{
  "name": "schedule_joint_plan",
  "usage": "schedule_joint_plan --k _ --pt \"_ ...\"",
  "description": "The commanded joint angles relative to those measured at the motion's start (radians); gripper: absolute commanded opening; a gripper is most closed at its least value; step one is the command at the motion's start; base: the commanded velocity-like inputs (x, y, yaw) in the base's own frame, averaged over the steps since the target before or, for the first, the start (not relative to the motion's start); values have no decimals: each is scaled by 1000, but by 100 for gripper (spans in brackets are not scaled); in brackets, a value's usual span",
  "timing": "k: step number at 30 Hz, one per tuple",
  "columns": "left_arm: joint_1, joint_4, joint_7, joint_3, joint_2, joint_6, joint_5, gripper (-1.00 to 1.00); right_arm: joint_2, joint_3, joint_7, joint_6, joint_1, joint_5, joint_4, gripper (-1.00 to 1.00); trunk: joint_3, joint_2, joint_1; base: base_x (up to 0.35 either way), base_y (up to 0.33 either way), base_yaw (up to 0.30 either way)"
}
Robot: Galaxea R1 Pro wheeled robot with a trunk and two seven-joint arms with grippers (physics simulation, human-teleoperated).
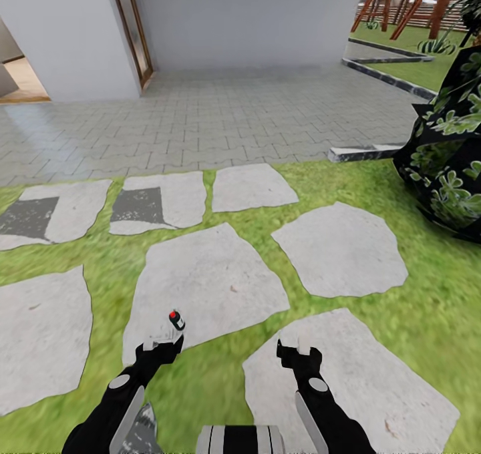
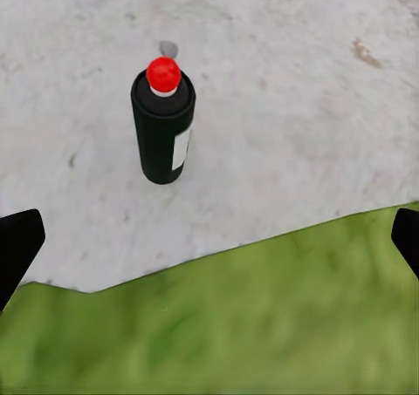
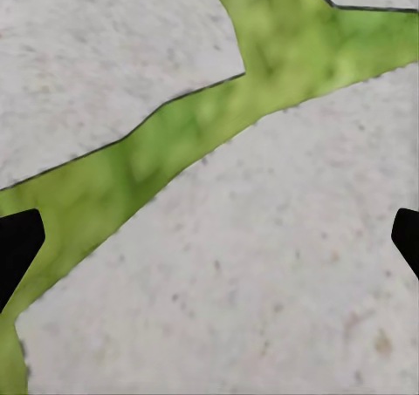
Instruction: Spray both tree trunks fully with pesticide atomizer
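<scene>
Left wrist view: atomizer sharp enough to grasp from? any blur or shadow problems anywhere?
Left wrist view: pesticide atomizer crisp, upright on the stone slab, only a faint shadow; grass soft. Head view: atomizer tiny, lower grass smeared. Right wrist view: evenly lit, no glare.

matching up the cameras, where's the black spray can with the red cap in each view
Head view: pesticide atomizer stands upright on a stepping stone, just ahead of the left claw.
Left wrist view: atomizer stands upper middle.
Right wrist view: not in it.
Shared landmark: the stone's edge against the grass.
</scene>
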Motion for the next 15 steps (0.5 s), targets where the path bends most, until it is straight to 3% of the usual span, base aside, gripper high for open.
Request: schedule_joint_plan --k 1,15 --pt "0 -1 -1 -2 1 6 11 100 -1 4 -8 4 0 -9 -2 100 -2 0 0 0 0 0" --pt "0 -1 -1 -2 1 6 11 100 1 9 -15 4 0 -9 -2 100 -58 -4 6 0 0 0"
